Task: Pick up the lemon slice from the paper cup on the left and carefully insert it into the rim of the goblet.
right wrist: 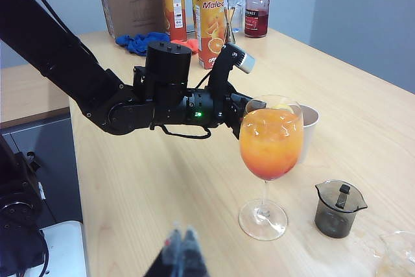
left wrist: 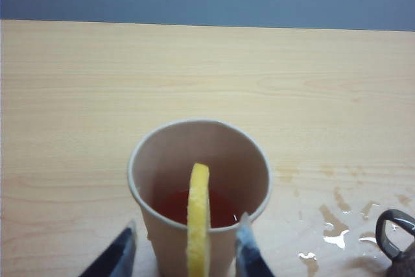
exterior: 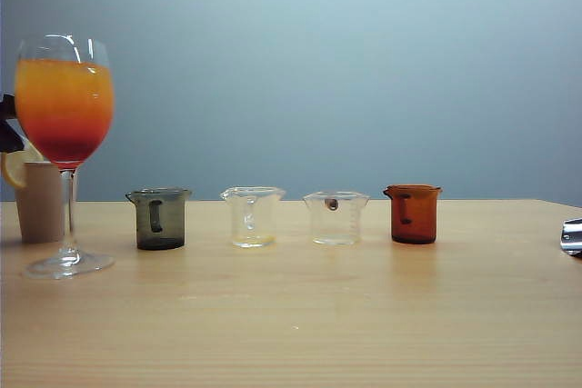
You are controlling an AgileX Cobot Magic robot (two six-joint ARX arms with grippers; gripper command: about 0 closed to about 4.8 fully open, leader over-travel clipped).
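Looking through your left wrist camera, the left gripper (left wrist: 185,257) stands partly open, fingers either side of the paper cup (left wrist: 200,189), gripping nothing. The lemon slice (left wrist: 198,218) stands on edge over the cup's rim, between the fingers. The goblet (exterior: 65,147) stands just beside the cup. Your right gripper (right wrist: 183,251) hangs well back, jaws together, empty.

black left arm (right wrist: 130,105) with a green light, thin cables, a silver-capped wrist camera (right wrist: 243,61).
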